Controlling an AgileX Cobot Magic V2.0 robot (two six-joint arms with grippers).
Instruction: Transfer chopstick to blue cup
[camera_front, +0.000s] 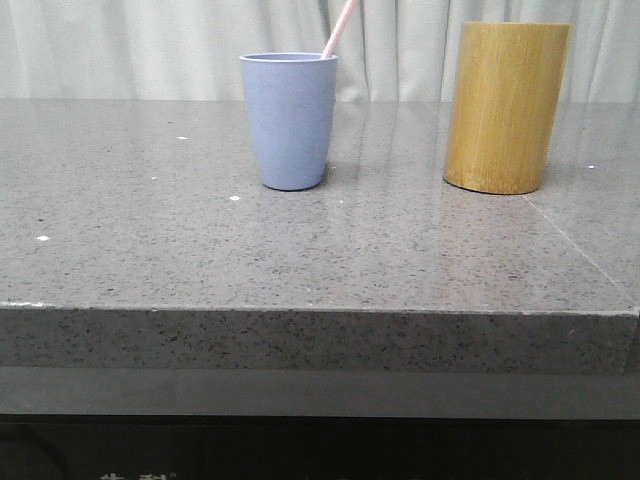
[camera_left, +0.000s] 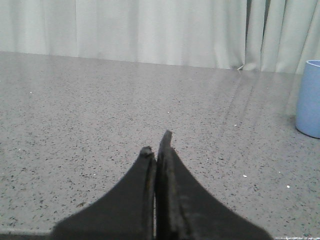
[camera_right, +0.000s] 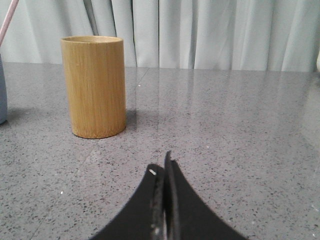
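The blue cup (camera_front: 288, 120) stands upright on the grey table, left of centre in the front view. A pale pink chopstick (camera_front: 342, 28) leans out of its rim toward the upper right. The cup's edge also shows in the left wrist view (camera_left: 310, 97) and the right wrist view (camera_right: 2, 90), where the chopstick's slim end (camera_right: 8, 21) shows too. My left gripper (camera_left: 157, 145) is shut and empty, low over the table, well apart from the cup. My right gripper (camera_right: 162, 167) is shut and empty, a little in front of the bamboo holder. Neither gripper shows in the front view.
A tall yellow-brown bamboo cylinder holder (camera_front: 506, 106) stands upright right of the cup; it also shows in the right wrist view (camera_right: 93, 85). The grey speckled table (camera_front: 300, 250) ends at a front edge. Pale curtains (camera_front: 150, 45) hang behind.
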